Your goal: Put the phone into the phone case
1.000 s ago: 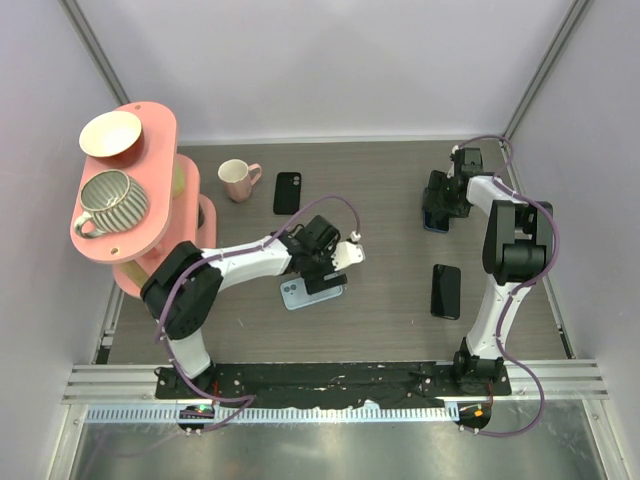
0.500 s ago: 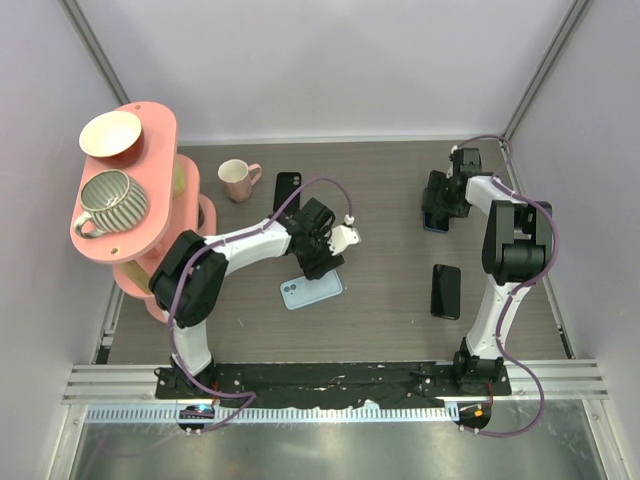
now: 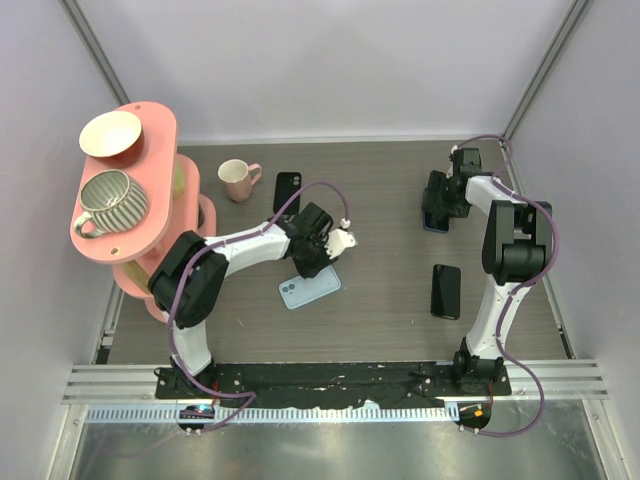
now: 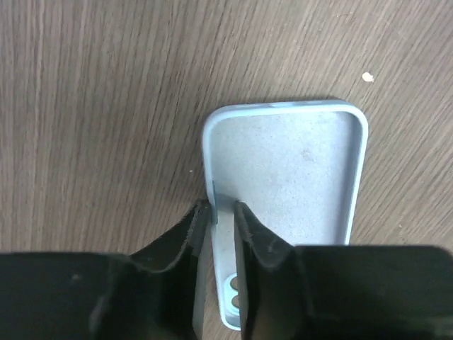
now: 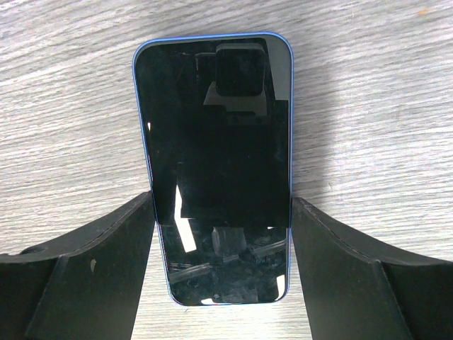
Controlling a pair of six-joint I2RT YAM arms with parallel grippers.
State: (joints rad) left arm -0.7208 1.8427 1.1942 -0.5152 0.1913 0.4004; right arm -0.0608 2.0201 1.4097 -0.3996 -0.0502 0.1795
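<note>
The left pincer [image 4: 221, 212] was closing on a side wall of the light-blue hollow rubbery phone case [image 4: 297, 163], likely light and floppy, on the brown wooden bench [image 4: 106, 106]. Farther right, the right pincer [image 5: 221, 212] stood apart astride the glossy black-screened blue-rimmed phone [image 5: 212, 127], which was probably stiff and slick and best gripped by its long edges.

**Two cases left, phone right**

The phone [image 5: 212, 163] lies near the far right corner, with a flat slab [image 3: 445, 291] nearer the front edge. The phone case [image 3: 287, 192] lies toward the far edge beside a mug [image 3: 237, 180]. A second case [image 4: 297, 170] lies nearer, left of centre.
</note>
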